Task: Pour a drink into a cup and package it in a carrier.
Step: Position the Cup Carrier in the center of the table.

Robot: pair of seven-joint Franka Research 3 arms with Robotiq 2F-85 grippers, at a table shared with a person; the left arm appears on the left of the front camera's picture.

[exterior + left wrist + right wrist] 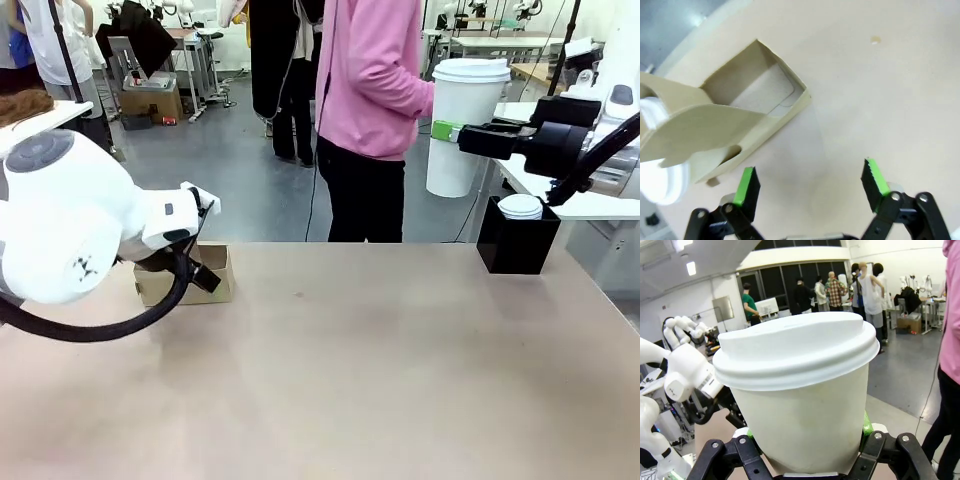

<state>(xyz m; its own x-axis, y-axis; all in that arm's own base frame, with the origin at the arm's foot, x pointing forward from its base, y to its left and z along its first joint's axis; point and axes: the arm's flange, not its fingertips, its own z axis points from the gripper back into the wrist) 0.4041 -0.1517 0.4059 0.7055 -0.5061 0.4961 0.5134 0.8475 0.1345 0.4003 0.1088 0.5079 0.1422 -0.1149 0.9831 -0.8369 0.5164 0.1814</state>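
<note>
my right end effector (452,132) is pinched on the lidded cup (466,110), holding it upright and raised at the far right of the bench (380,350), i judge so nothing spills on the way across to the carrier (710,130). the carrier sits at the bench's left side with one slot bare. my left end effector (810,185) hangs spread just beside it, touching nothing, probably ready to steady the box.
</note>
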